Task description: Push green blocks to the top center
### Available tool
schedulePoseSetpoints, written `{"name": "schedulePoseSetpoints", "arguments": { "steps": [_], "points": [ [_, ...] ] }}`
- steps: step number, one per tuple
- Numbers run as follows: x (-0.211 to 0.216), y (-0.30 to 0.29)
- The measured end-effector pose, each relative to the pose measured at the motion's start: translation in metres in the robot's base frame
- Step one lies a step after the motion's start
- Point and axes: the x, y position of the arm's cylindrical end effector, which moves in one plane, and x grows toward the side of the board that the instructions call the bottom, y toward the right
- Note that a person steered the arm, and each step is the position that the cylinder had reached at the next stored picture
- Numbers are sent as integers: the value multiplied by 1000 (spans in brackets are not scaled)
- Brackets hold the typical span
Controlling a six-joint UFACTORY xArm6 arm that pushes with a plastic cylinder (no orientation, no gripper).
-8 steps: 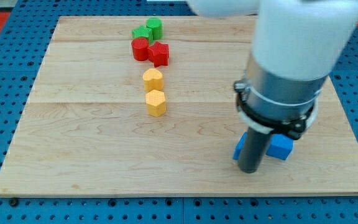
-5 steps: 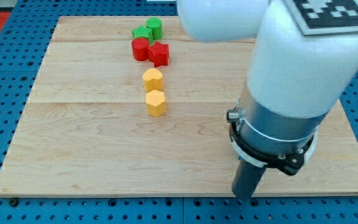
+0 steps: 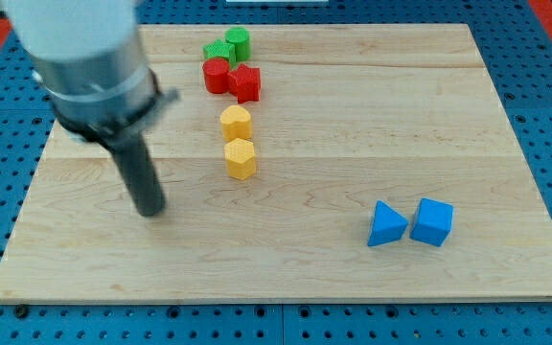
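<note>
Two green blocks sit touching at the view's top, left of centre: a green cylinder (image 3: pixel 238 42) and a green star-like block (image 3: pixel 217 52) just left of it. My tip (image 3: pixel 149 211) rests on the wooden board (image 3: pixel 353 115) at the view's left, well below and left of the green blocks. It touches no block.
A red cylinder (image 3: pixel 217 75) and a red star block (image 3: pixel 245 83) lie directly below the green pair. A yellow heart block and a yellow hexagonal block (image 3: pixel 236 123) (image 3: pixel 241 158) line up beneath them. A blue triangle (image 3: pixel 385 225) and a blue cube (image 3: pixel 433 221) sit at the lower right.
My arm has swung from the lower right, where it covered the blue blocks, across to the board's left. The blue blocks now show. No block has moved.
</note>
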Motion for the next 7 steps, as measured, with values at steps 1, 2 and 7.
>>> {"name": "schedulePoseSetpoints", "arguments": {
  "steps": [1, 2, 7],
  "points": [
    [-63, -41],
    [-138, -35],
    [-264, 129]
  ]
}}
